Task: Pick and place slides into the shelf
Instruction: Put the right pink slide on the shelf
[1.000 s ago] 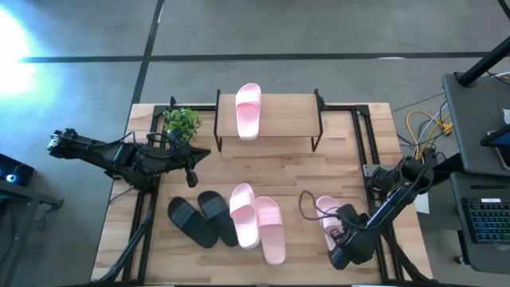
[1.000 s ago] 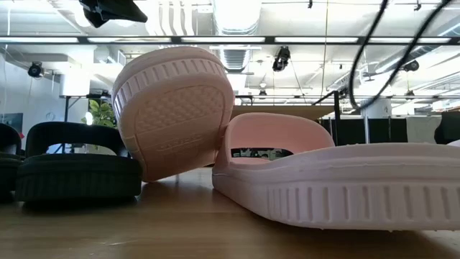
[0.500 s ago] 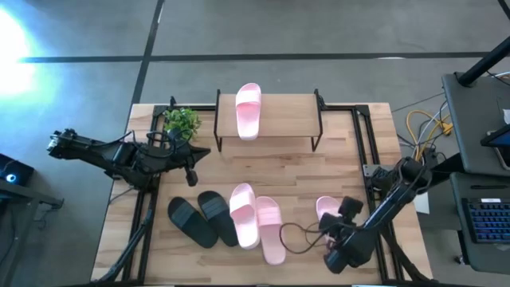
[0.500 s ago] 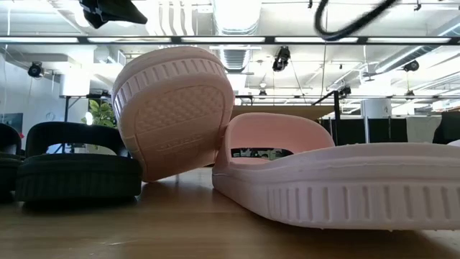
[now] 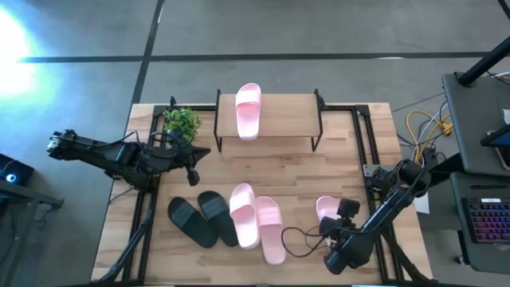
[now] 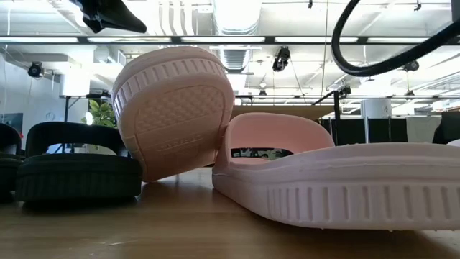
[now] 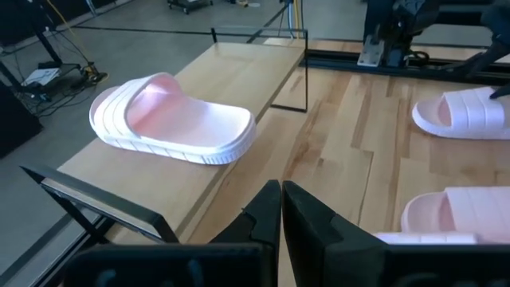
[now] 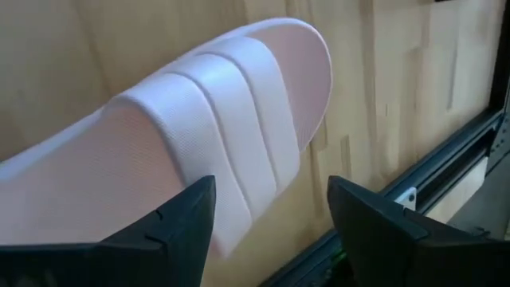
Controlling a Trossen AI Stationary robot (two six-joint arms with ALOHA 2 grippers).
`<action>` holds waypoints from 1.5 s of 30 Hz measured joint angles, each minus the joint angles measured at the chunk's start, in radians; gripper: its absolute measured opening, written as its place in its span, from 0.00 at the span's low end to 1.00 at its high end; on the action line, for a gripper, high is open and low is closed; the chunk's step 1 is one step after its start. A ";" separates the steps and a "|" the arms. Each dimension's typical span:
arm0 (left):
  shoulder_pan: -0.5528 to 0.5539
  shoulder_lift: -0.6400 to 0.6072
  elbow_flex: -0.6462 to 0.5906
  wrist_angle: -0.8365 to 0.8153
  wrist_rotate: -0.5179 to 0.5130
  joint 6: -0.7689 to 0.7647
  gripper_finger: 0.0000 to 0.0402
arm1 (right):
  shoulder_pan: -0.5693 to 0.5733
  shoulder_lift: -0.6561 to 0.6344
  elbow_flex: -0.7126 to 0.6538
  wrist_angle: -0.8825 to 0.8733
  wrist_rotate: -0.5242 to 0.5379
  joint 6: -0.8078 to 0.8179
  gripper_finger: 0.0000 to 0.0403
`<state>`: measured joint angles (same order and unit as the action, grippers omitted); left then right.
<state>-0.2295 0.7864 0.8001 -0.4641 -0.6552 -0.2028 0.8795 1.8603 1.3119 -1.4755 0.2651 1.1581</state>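
The shelf (image 5: 279, 119) stands at the table's far middle, and one pink slide (image 5: 248, 110) lies flat on its top board (image 7: 215, 96). Two black slides (image 5: 199, 220) and two pink slides (image 5: 256, 222) lie near the front; one pink slide leans on the other, sole showing (image 6: 172, 108). Another pink slide (image 5: 325, 210) lies on the table near the right edge. My right gripper (image 8: 271, 231) is open over its strap (image 8: 215, 119): one finger (image 8: 187, 215) above the strap, the other (image 8: 374, 223) past the slide's side. My left gripper (image 7: 280, 215) waits shut, left of the shelf. My right gripper stands open over the pink slide's strap (image 8: 231, 183), coming from above. Whether a finger touches the strap cannot be told. The slide lies flat on the table.
A small green plant (image 5: 182, 121) stands left of the shelf. Black frame rails (image 5: 368, 151) run along the table's left and right sides. A cable loop (image 5: 296, 239) from my right arm hangs near the front pink slide. Bare wood lies between the shelf and the slides.
My right gripper has shifted over the pink slide near the right edge, and more of the slide's near part is hidden now. Its cable loop has swung from the slide's far-left side toward the near left. The slide has stayed in place.
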 joint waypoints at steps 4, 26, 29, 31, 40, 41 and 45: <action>0.009 -0.004 0.002 0.001 0.000 0.000 0.00 | 0.025 -0.001 0.029 0.001 -0.008 -0.001 0.58; 0.066 -0.002 0.000 0.003 0.001 0.004 0.00 | 0.023 0.065 -0.065 0.070 0.024 0.046 0.58; 0.067 -0.001 0.001 0.003 0.001 0.005 0.00 | 0.019 0.091 -0.082 0.070 0.025 0.045 0.58; 0.068 -0.001 0.005 0.003 0.001 0.005 0.00 | 0.014 0.111 -0.091 0.071 0.024 0.051 0.58; 0.085 -0.002 0.010 0.004 0.001 0.006 0.00 | -0.039 0.151 -0.099 0.088 0.042 0.064 0.37; 0.087 -0.002 0.010 0.004 0.001 0.006 0.00 | -0.045 0.151 -0.101 0.095 0.046 0.065 0.32; 0.093 0.000 0.010 0.008 0.000 0.006 0.00 | -0.067 0.150 -0.104 0.099 0.051 0.072 0.13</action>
<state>-0.1367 0.7864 0.8104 -0.4559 -0.6547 -0.1963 0.8126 2.0102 1.2079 -1.3766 0.3161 1.2301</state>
